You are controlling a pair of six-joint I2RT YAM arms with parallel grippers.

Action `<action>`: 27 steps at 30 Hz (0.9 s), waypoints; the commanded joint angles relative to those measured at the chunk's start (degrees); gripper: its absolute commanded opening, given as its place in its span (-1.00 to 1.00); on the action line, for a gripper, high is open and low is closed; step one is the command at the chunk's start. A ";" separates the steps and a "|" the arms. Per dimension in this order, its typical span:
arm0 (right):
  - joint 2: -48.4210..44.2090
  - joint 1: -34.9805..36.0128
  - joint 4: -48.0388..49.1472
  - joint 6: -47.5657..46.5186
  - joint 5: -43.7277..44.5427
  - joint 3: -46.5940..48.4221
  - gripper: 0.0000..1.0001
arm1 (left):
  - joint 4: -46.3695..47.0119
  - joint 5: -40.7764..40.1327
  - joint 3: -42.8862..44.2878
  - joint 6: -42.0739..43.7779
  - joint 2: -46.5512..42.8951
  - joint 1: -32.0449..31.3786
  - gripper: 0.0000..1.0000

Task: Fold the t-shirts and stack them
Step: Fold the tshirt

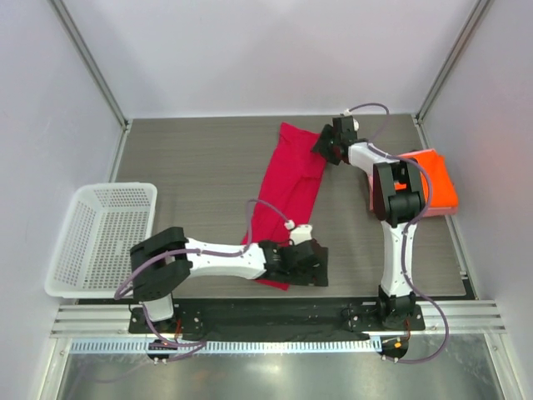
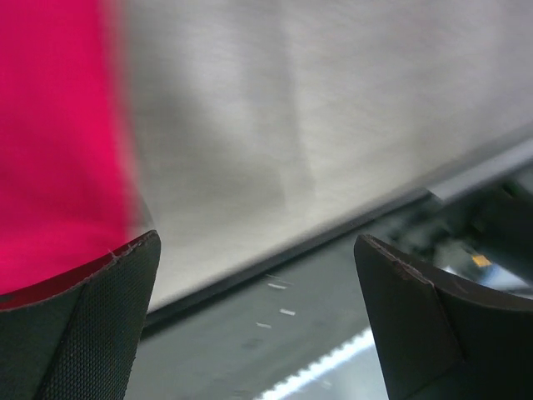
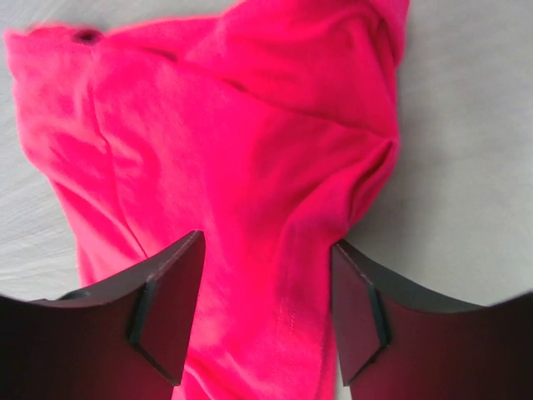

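Left gripper (image 1: 305, 263) is wide open at the near end of the crimson t-shirt (image 1: 287, 190), one finger (image 2: 92, 329) over its edge, nothing held. Right gripper (image 3: 266, 310) is partly open, straddling the shirt's far end. The shirt lies as a long strip mid-table. Orange t-shirt (image 1: 437, 179) sits folded on the pink t-shirt (image 1: 443, 212) at right. White mesh basket (image 1: 100, 237) is at left.

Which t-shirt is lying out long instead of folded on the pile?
The crimson-magenta t-shirt, a long strip across the middle of the table. The orange t-shirt sits folded on the pale pink t-shirt at the right edge.
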 commanded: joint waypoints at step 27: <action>-1.26 2.77 -7.39 -7.53 -1.87 10.44 0.39 | -3.27 15.88 -6.72 20.11 -16.63 39.94 0.96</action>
